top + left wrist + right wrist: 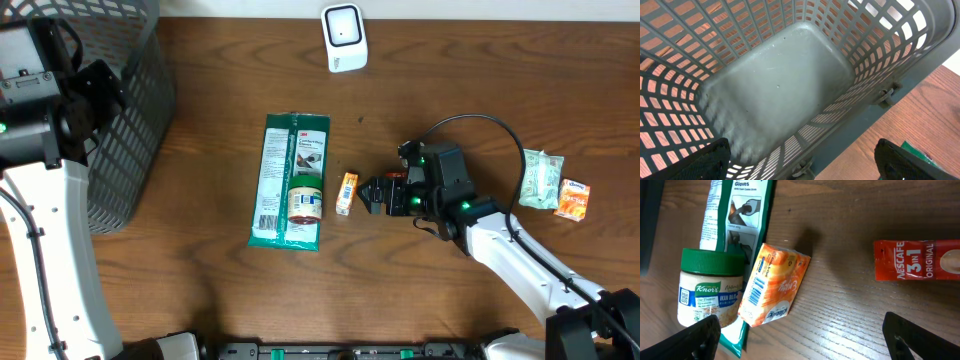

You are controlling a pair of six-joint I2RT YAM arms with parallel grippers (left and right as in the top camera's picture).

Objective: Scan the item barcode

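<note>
Overhead: right gripper (370, 195), spread, seemingly just clear of orange packet (346, 193).

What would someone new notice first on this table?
Probably the long green gloves pack in the middle, with a Knorr jar lying on it. Just right of it, a small orange packet sits before the open right pincer. A grey basket fills the left corner.
</note>
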